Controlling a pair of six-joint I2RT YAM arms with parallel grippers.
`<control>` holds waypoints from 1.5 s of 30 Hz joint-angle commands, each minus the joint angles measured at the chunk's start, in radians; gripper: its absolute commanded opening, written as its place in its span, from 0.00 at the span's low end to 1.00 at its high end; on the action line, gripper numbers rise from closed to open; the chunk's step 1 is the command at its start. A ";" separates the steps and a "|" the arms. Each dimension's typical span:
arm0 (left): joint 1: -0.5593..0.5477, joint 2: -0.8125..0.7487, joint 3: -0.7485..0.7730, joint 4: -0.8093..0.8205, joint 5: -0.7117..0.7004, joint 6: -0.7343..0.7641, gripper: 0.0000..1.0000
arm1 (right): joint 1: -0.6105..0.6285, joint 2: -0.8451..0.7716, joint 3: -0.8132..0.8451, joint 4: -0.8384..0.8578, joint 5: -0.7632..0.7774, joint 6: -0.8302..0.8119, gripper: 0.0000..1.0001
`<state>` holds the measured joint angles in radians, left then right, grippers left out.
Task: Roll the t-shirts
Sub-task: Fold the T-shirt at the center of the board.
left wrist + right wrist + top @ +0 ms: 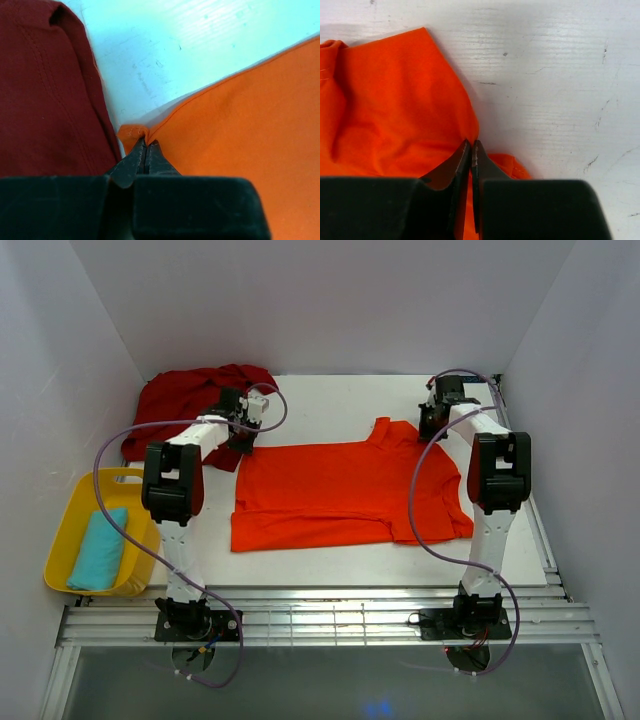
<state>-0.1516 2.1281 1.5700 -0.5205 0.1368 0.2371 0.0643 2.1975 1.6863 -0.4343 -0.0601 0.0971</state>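
Lower left of the top view: yellow tub [62, 552] with a teal cloth [98, 550] folded in it. Not part of the job.

Centre of frame: orange-red t-shirt [340, 495] folded lengthwise on the white tabletop [340, 405], nothing rolled yet. The right arm's purple cable [412, 502] loops across its right side.

Far edge of that shirt, upper left corner: left fingers [134, 162] are pressed fully together on the very tip of the corner. Only a small stitched nub of hem shows past them.

Far edge, right side: right fingers [461, 162] are also closed tight, pinching the cloth edge. A small fold bulges out to their lower right.

Upper left of the top view: crimson t-shirt [185, 400] lies heaped and untouched. In the left wrist view its edge sits just beside the pinched orange corner, perhaps touching it.

Judgement: both far corners are in hand, ready to turn the edge toward the near side.

Risks:
- The left grip is shallow, so any pull along the cloth could strip the corner free and leave the roll lopsided.
- The two arms may travel unevenly, which would skew the roll or wrinkle it.
- The crimson shirt is close enough to snag and drag along.
- The drooping cable could catch the cloth as it comes over.
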 commanded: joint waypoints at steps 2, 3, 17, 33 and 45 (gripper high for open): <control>0.003 -0.111 -0.045 0.020 0.038 0.008 0.00 | 0.002 -0.130 -0.031 0.019 -0.032 -0.004 0.08; 0.003 -0.120 -0.062 0.023 0.034 0.011 0.00 | 0.002 -0.157 -0.040 0.032 -0.041 -0.002 0.08; -0.005 -0.226 -0.148 0.042 0.050 0.025 0.00 | 0.002 -0.376 -0.335 0.123 -0.058 0.076 0.08; -0.006 -0.499 -0.409 0.048 0.052 0.053 0.00 | -0.011 -0.751 -0.789 0.192 0.026 0.165 0.08; -0.009 -0.544 -0.614 -0.018 0.126 0.151 0.03 | -0.011 -0.829 -0.961 0.215 0.017 0.165 0.08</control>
<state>-0.1551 1.6047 0.9848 -0.5098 0.2222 0.3340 0.0586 1.3922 0.7467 -0.2535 -0.0521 0.2596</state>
